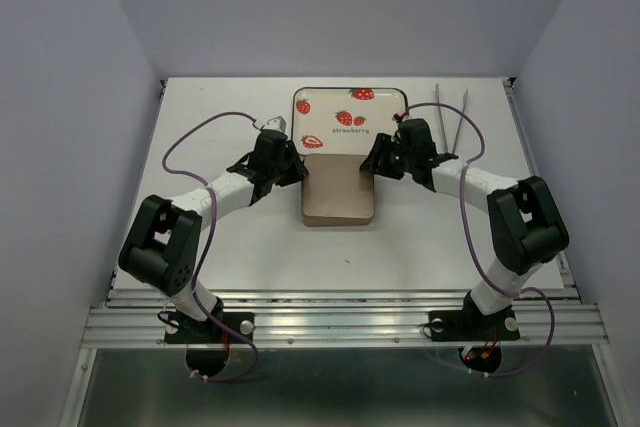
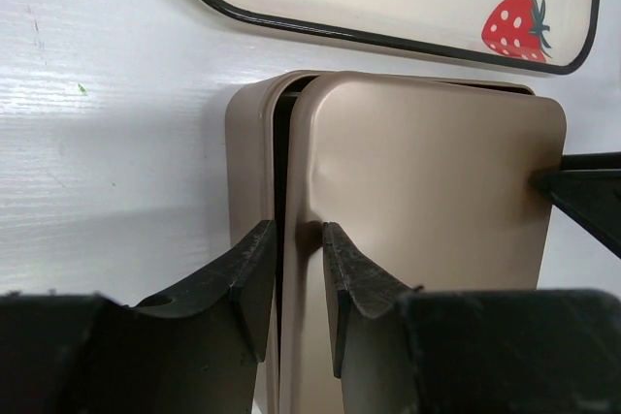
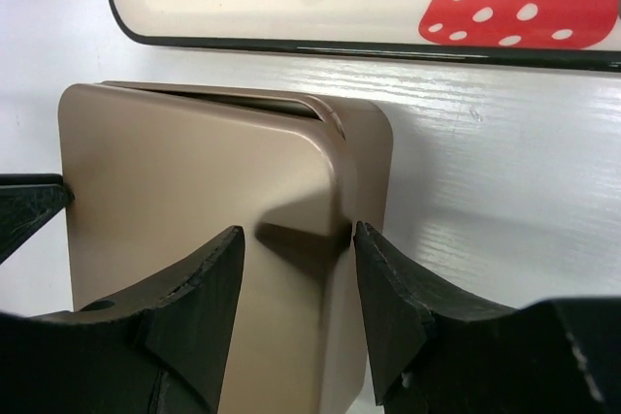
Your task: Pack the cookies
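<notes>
Closing the box, late in the task as judged. A tan box (image 1: 339, 197) with rounded corners lies at the centre of the top view on the white desk (image 1: 220, 112), just below a strawberry-print tray (image 1: 325, 97). Tongs (image 1: 450, 117) lie at upper right, well apart from the box.

The cookies show in no view: not on the tray, and not on the visible desk. They are judged to be inside the box, under the lid (image 2: 427, 201), so their look cannot be given.

The lid is not seated. In the left wrist view a dark gap runs between its left lip and the box wall. In the right wrist view its far edge stands slightly proud of the base, at upper centre of the frame. Its surface is smooth and matte, with a faint crease near the left grip.

Left jaws: clenched on the lid's left lip, one finger (image 2: 254, 269) in the gap and the other on top. Right jaws: released, astride the lid's right edge. One finger (image 3: 209, 288) is over the lid, the other is beside the box wall, and neither clearly presses.

The next move probably calls for the right jaws to take the right lip. Both arms should then square the lid over the base and lower it evenly. A tilted lid is likely to bind on one side.
</notes>
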You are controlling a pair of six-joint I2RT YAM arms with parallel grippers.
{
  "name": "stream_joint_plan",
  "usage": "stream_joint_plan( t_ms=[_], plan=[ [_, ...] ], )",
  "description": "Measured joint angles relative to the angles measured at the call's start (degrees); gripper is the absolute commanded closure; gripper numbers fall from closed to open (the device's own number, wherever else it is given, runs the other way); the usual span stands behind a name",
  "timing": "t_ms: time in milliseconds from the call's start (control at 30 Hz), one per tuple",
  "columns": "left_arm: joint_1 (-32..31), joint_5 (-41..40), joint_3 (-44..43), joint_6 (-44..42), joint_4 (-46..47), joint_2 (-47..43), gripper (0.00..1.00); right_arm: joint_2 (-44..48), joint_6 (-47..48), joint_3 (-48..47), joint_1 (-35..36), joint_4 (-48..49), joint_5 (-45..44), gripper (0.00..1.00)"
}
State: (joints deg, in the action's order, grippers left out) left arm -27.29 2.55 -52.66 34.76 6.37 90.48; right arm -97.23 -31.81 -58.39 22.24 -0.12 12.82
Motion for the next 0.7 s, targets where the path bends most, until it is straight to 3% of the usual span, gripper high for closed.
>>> stream_joint_plan(
  t_ms=[567,700],
  plan=[
    [0.00,-1.18,0.00,-0.02,-0.81,0.00,0.63,-3.48,0.85,-4.07,0.70,-0.76,-0.33,0.47],
    [0.00,-1.20,0.00,-0.04,-0.83,0.00,0.59,-4.02,0.94,-4.72,0.72,-0.74,-0.42,0.44]
  ],
)
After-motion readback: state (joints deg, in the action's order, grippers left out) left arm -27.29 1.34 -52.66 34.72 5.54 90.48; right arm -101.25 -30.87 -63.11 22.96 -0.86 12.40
